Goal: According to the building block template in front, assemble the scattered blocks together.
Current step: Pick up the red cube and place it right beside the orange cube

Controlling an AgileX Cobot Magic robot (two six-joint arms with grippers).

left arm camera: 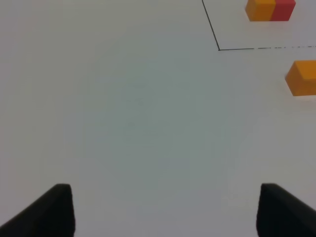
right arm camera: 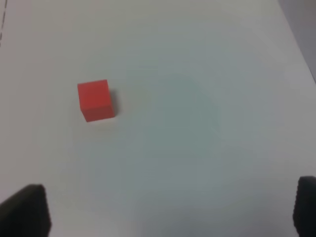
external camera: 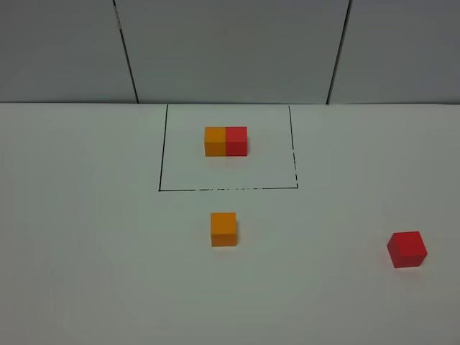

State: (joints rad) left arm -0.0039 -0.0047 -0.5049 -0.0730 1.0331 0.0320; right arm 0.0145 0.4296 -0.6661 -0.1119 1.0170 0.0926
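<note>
1. The left hand has its two dark, matte, wedge-shaped fingertips spread wide apart. Only bare table lies between them, and it grips nothing.
2. The right hand is spread just as wide. Its blunt black tips sit at the far edges of its wrist view, and it holds nothing.
3. The table is a smooth, pale, matte white surface.
4. The red cube lies on the table ahead of the right hand, apart from it. It is sharp-edged, matte and unmarked. In the high view it sits far to the right, turned slightly askew, well apart from everything else.
5. The orange cube is the same plain, matte shape. It rests near the middle of the table, just outside the front line of the black outline, square to it and not touching it.
6. The joined pair is an orange cube and a red cube pressed side by side into a short bar. In the high view orange is on the left. It sits inside the outline, toward the back.
7. The outline is a thin drawn rectangle. Its front line and its right side near the front corner break into dashes.
8. Flat grey wall panels with dark seams stand behind the table.
</note>
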